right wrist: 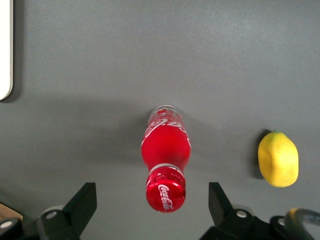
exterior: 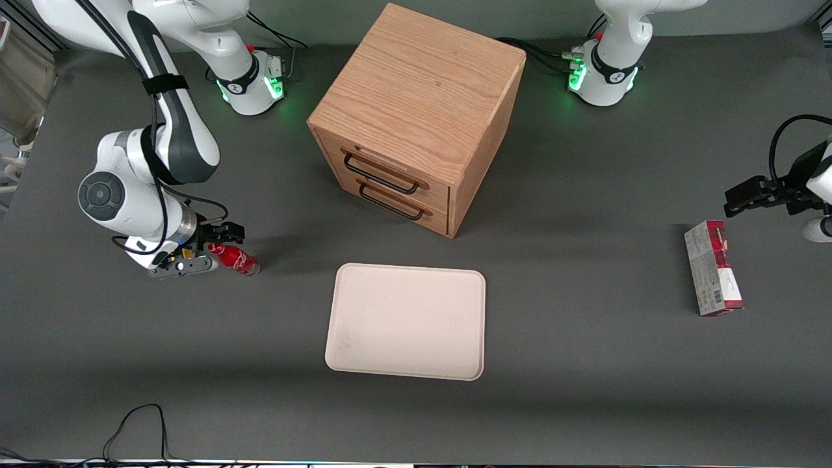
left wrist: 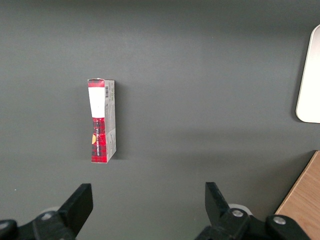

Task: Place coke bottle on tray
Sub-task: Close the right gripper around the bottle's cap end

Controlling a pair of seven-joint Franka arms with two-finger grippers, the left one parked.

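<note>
A dark grey matte table top [exterior: 585, 195] fills every view, and black cables trail along its edge nearest the front camera. The right gripper [right wrist: 152, 207] hangs low over the working arm's end of the table, fingers [right wrist: 82, 202] spread wide, one to each side of the coke bottle [right wrist: 166, 157] with grey surface showing between each finger and the glass; it grips nothing. The bottle stands on the table directly beneath the gripper, its red cap [right wrist: 165, 190] pointing up at the wrist camera. In the front view the bottle [exterior: 235, 258] shows just below the gripper [exterior: 207, 248], partly covered by it.

The tray [exterior: 407, 321], cream-white with rounded corners and a low rim, lies flat on the table, well apart from the gripper toward the parked arm's end and slightly nearer the front camera. Nothing lies in it. An oak two-drawer cabinet [exterior: 416, 117] stands farther from the front camera than the tray, both drawers shut, each with a dark wire handle.

White "Coca-Cola" script can be read on the bottle's cap and again on its shoulder. A lemon [right wrist: 278, 158] lies near the bottle, just outside one finger. A red-and-grey carton [exterior: 712, 267] lies on its side at the parked arm's end, with a barcode on its end; its print cannot be read.
</note>
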